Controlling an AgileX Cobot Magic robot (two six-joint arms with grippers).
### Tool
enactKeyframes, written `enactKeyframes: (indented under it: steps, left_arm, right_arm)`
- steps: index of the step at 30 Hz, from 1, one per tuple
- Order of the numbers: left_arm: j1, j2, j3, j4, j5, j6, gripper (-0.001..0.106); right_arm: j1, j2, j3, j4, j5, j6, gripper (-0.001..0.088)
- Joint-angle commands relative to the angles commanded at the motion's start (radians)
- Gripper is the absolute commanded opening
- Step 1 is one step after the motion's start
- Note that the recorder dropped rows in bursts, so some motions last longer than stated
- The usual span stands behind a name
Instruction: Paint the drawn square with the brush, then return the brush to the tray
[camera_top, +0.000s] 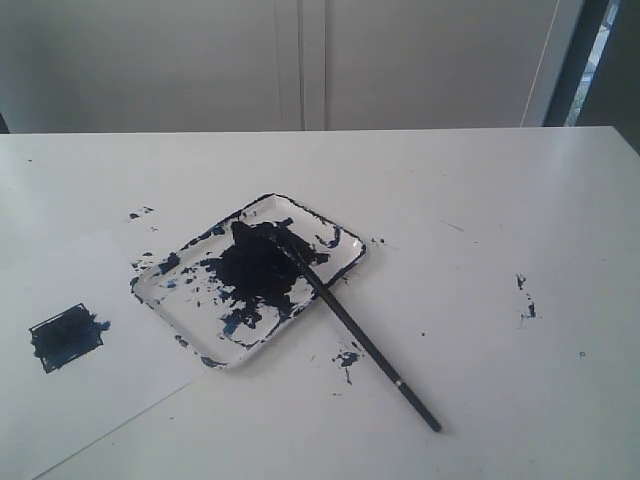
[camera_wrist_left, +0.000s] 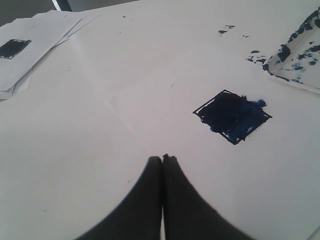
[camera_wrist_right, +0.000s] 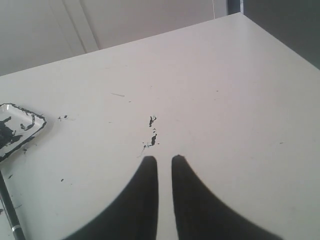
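Thin black paintbrush (camera_top: 352, 324) lay parked in the smeared white tray (camera_top: 195, 310), so left gripper (camera_wrist_left: 162, 158) sat pinched, right gripper (camera_wrist_right: 164, 159) barely parted, both empty.

High exterior view over table (camera_top: 480, 190); low wrist views sharing tray (camera_top: 346, 256)

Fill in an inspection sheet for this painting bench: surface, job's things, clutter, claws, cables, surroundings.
Surface: white table, paint splatters around the tray.
Job's things: drawn square filled dark on a paper sheet; brush lies bristles in the tray, handle out on the table.
Clutter: stack of spare sheets, top one bearing another dark square.
Claws: left claw shut, empty; right claw slightly open, empty.
Cables: nothing seen.
Surroundings: pale panelled wall behind.
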Motion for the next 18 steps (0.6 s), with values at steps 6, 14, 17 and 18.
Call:
enactKeyframes:
  steps: [6, 14, 17, 18]
  left_arm:
    - [0.000, 0.000, 0.000, 0.000, 0.000, 0.019, 0.000]
    - [0.000, 0.000, 0.000, 0.000, 0.000, 0.039, 0.000]
    - [0.000, 0.000, 0.000, 0.000, 0.000, 0.039, 0.000]
    - [0.000, 0.000, 0.000, 0.000, 0.000, 0.039, 0.000]
  right_arm:
    - [0.000, 0.000, 0.000, 0.000, 0.000, 0.000, 0.0107]
    - [0.000, 0.000, 0.000, 0.000, 0.002, -0.001, 0.0107]
    - [0.000, 0.000, 0.000, -0.003, 0.002, -0.001, 0.0107]
    - [0.000, 0.000, 0.000, -0.003, 0.002, -0.001, 0.0107]
